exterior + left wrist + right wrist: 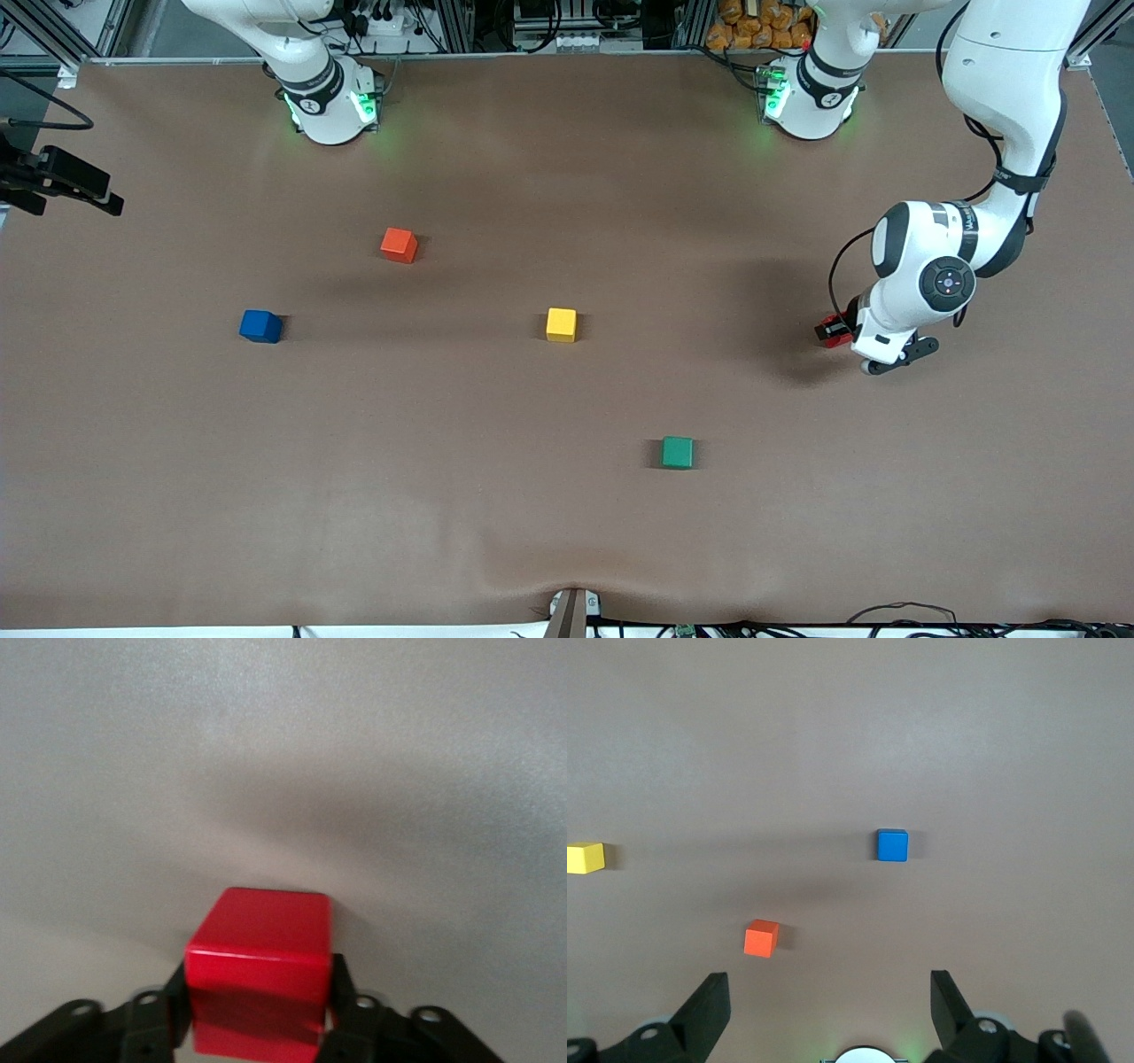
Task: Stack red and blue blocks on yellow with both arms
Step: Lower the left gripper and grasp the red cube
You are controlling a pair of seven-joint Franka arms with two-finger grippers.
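Green cube (678, 452) lies nearest the front camera. Farther, in a row: red cube (831, 330) at the left arm's end, between the closing left gripper's fingers; yellow cube (561, 324) mid-table; blue cube (260, 326) toward the right arm's end. Orange cube (399, 245) lies farthest. Right gripper (830, 1005) hangs above the table, fingers apart.

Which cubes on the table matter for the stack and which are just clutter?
In play: red block, between the fingers of the closing left gripper at the left arm's end; blue block; yellow cube; right gripper, open, waiting.
Lying about: orange-red cube; green cube.
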